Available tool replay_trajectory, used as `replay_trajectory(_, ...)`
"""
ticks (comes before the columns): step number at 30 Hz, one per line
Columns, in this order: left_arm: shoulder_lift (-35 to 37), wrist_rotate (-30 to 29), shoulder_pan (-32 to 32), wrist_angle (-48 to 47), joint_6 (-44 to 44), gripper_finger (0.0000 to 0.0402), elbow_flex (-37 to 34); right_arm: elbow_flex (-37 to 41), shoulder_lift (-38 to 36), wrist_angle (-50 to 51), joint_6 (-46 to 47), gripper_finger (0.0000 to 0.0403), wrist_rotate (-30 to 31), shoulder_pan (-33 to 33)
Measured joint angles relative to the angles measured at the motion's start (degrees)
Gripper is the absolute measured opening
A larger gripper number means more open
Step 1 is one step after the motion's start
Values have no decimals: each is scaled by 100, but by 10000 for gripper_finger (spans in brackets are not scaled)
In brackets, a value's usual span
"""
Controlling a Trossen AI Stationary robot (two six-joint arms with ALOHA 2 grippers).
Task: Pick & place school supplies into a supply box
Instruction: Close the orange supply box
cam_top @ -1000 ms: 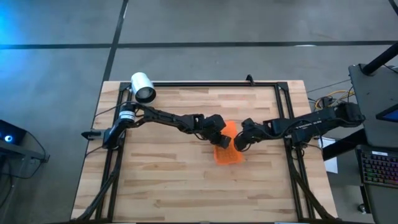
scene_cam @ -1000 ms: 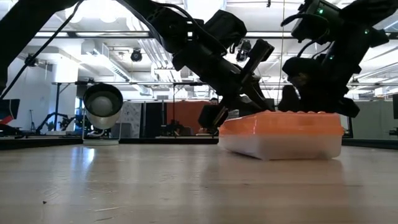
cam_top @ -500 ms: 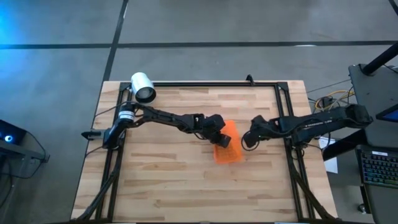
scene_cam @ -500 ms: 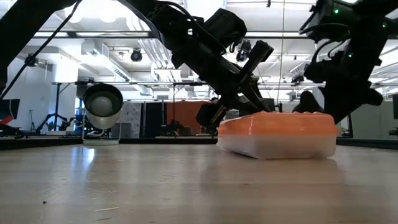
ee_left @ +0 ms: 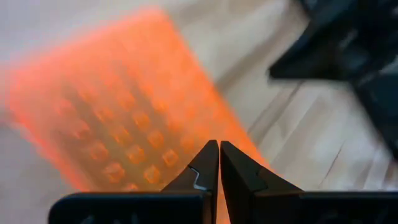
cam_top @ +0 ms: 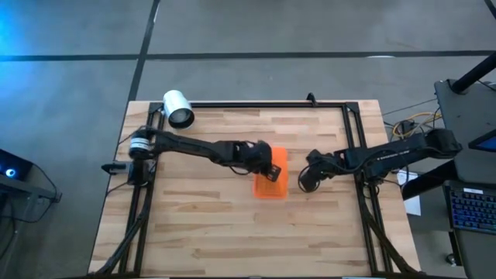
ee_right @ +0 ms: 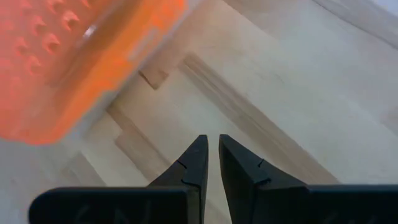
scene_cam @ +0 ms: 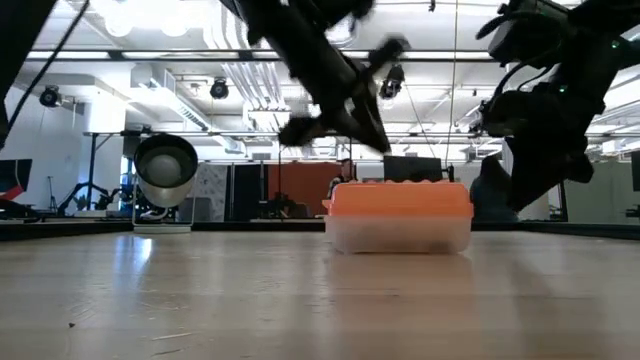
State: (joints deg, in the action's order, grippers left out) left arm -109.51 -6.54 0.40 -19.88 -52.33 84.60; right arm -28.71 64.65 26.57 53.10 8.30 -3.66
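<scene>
The supply box (cam_top: 271, 180), clear with an orange lid, lies flat on the table's middle, its length running near to far; the low view shows it end-on (scene_cam: 398, 215). No pens, pencils or scissors show in any view. My left gripper (cam_top: 273, 167) hovers shut over the studded lid (ee_left: 124, 112) and looks raised clear of it in the low view (scene_cam: 372, 135). My right gripper (cam_top: 305, 184) is shut just right of the box, above bare wood (ee_right: 212, 138), with the box's edge (ee_right: 56, 56) ahead of it.
A white cylinder (cam_top: 178, 108) lies on its side at the table's far left corner, also seen in the low view (scene_cam: 165, 170). A black frame (cam_top: 267, 104) runs along the table's far and side edges. Bare wood (cam_top: 201, 225) lies toward the near edge.
The box has turned from a slant to lying straight near-to-far and has slid a little toward the table's left. My left gripper has risen off the lid and moved left with it. My right gripper has drawn back toward the right, away from the box.
</scene>
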Motion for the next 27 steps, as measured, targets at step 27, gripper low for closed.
replay_trajectory(27, 2542, -2405, -844, -256, -1275, 0, -2284, -1382, 2223, -897, -1549, 34, 383, 22)
